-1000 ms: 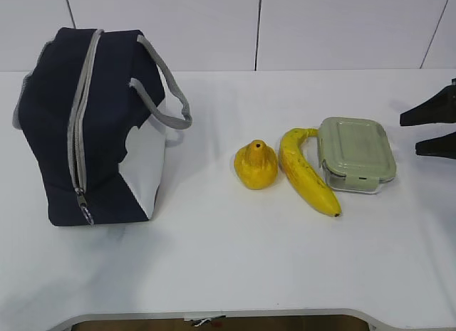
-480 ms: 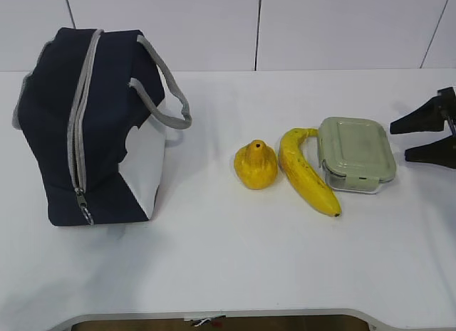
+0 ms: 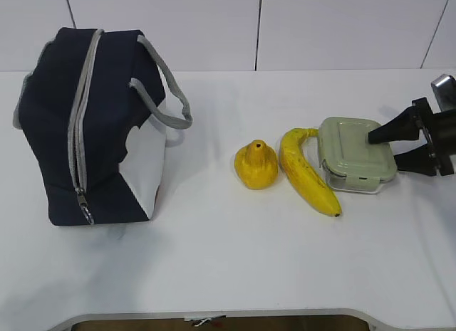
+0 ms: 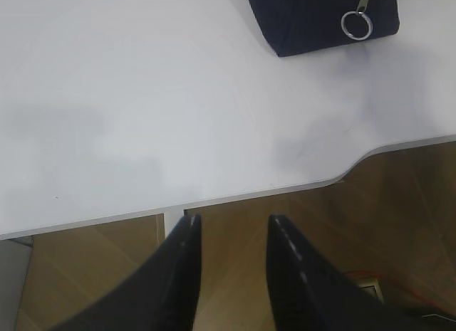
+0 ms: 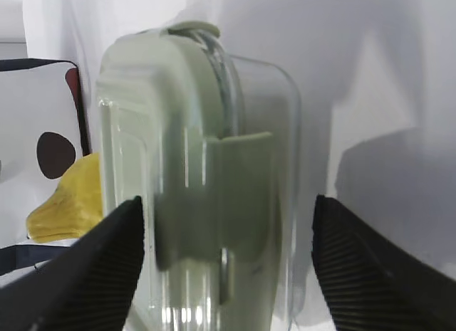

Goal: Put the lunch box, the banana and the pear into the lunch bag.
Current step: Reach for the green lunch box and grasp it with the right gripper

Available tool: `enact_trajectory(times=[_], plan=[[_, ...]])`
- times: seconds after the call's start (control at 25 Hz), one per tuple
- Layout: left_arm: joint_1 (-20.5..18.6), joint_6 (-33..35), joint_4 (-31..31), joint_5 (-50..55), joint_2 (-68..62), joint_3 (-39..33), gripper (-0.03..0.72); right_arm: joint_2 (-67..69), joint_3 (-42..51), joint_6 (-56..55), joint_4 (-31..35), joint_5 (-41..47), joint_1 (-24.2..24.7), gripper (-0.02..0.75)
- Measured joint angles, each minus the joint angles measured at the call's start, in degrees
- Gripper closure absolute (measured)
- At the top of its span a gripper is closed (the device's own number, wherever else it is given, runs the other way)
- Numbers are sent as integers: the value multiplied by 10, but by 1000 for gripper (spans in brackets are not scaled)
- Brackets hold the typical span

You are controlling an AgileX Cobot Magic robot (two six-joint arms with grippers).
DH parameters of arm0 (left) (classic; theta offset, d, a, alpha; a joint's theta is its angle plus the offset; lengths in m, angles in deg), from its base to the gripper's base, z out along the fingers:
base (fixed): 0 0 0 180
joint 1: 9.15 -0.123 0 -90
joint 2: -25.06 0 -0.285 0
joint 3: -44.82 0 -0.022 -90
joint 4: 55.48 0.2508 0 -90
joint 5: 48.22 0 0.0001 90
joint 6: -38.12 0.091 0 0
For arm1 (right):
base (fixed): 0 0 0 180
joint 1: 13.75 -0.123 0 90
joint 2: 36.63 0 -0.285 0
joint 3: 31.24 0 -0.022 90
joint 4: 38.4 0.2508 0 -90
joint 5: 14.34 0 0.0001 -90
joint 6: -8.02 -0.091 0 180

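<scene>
open right claw (image 3: pixel 390 147) around lunch box (image 3: pixel 354 153)

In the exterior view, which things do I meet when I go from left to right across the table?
lunch bag → pear → banana → lunch box → right gripper, open around the box's right end.

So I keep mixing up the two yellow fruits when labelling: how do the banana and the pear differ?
The banana is long and curved with brown specks; the pear is squat and plain. The banana lies flat against the lunch box; the pear stands apart from it, dark stem hole upward. Both are yellow and rest on the white table.
</scene>
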Motion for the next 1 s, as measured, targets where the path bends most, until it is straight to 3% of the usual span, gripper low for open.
enact_trajectory(times=[1.0], plan=[[0, 0, 0, 0, 0, 0, 444, 13, -5, 15, 15, 0, -21, 188]])
